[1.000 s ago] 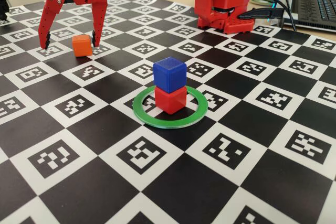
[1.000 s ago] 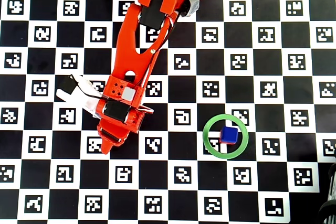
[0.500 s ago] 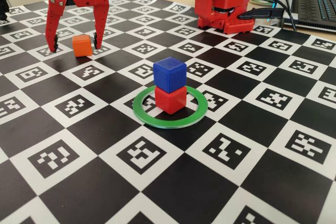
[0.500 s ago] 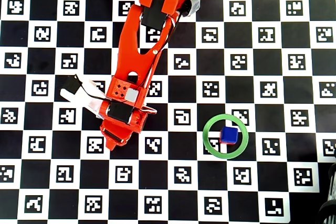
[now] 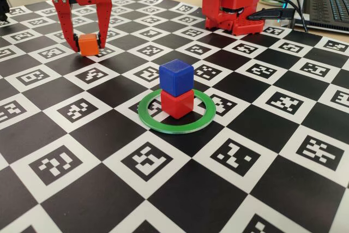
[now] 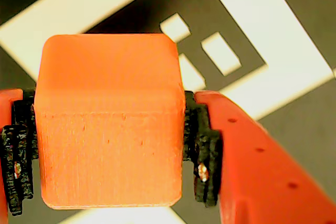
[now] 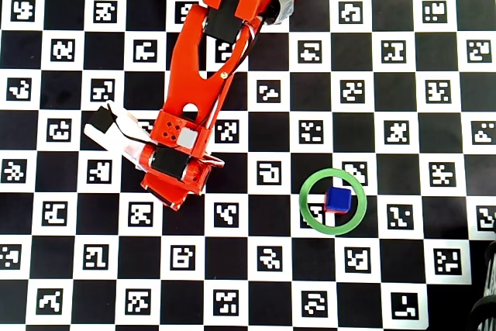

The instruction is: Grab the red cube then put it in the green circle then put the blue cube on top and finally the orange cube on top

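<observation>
My red gripper [image 5: 88,46] is shut on the orange cube [image 5: 87,43] at the far left of the board in the fixed view. The wrist view shows the orange cube [image 6: 107,124] pressed between the two black pads [image 6: 202,156] of the gripper [image 6: 107,169]. Whether it is off the board I cannot tell. The blue cube [image 5: 176,76] sits on the red cube [image 5: 176,103] inside the green circle [image 5: 174,126]. From overhead, the gripper [image 7: 174,187] hides the orange cube, and the blue cube [image 7: 338,199] hides the red one inside the green circle [image 7: 308,191].
The board is a black-and-white checker of printed markers. The arm's red base [image 5: 232,4] stands at the back, with cables and a laptop [image 5: 330,4] to its right. The arm [image 7: 205,75] stretches from the overhead view's top edge down to the left.
The jaws were open on either side of the orange cube and have closed on it. The gripper shifted slightly. The blue-on-red stack has not moved.
</observation>
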`<state>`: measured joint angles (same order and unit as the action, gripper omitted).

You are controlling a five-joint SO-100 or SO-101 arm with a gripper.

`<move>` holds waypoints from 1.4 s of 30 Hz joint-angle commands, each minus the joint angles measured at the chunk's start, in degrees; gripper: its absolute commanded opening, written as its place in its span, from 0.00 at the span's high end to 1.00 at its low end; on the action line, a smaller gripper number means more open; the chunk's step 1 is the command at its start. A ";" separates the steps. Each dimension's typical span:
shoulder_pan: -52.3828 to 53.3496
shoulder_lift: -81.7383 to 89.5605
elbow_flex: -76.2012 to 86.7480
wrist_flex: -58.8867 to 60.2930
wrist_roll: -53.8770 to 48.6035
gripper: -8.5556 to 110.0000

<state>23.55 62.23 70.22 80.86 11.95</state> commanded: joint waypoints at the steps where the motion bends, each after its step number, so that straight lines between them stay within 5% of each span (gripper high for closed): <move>1: 0.00 12.39 -7.82 5.80 0.44 0.86; 12: -19.34 13.62 -26.46 23.73 4.22 0.86; 23: -39.02 7.73 -28.56 24.43 9.58 0.87; 42: -44.12 0.79 -28.21 18.28 12.92 0.88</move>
<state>-19.86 61.00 45.88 99.14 24.61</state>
